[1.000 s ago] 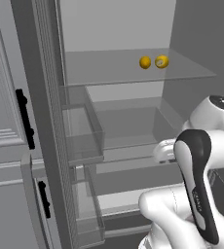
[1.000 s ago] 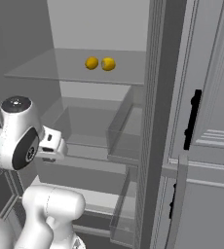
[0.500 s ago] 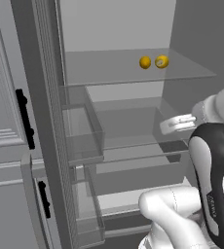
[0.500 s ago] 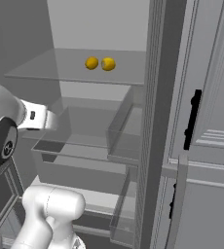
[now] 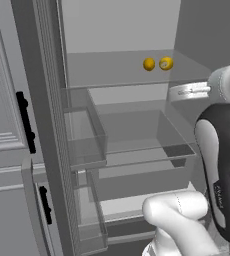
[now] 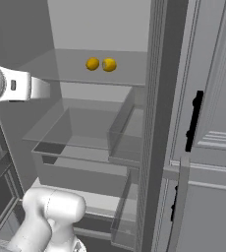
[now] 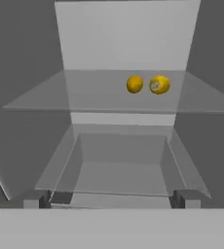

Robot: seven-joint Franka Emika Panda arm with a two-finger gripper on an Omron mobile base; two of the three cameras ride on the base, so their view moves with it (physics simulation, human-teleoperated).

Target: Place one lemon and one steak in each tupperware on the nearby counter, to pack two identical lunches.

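Inside the open fridge, two lemons [image 7: 135, 84] [image 7: 159, 84] sit side by side on the upper glass shelf [image 7: 99, 95]. Gripper [image 7: 111, 198] faces them from well back, jaws spread wide and empty, fingertips [image 7: 36, 198] far apart.

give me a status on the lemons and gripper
Gripper open, empty, short of the shelf. Two lemons, left and right, side by side on it. Nothing in the way.

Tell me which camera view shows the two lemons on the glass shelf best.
The hand view: it faces both lemons head-on, largest, side by side on the glass shelf. The left base view and right base view show them smaller, from the sides.
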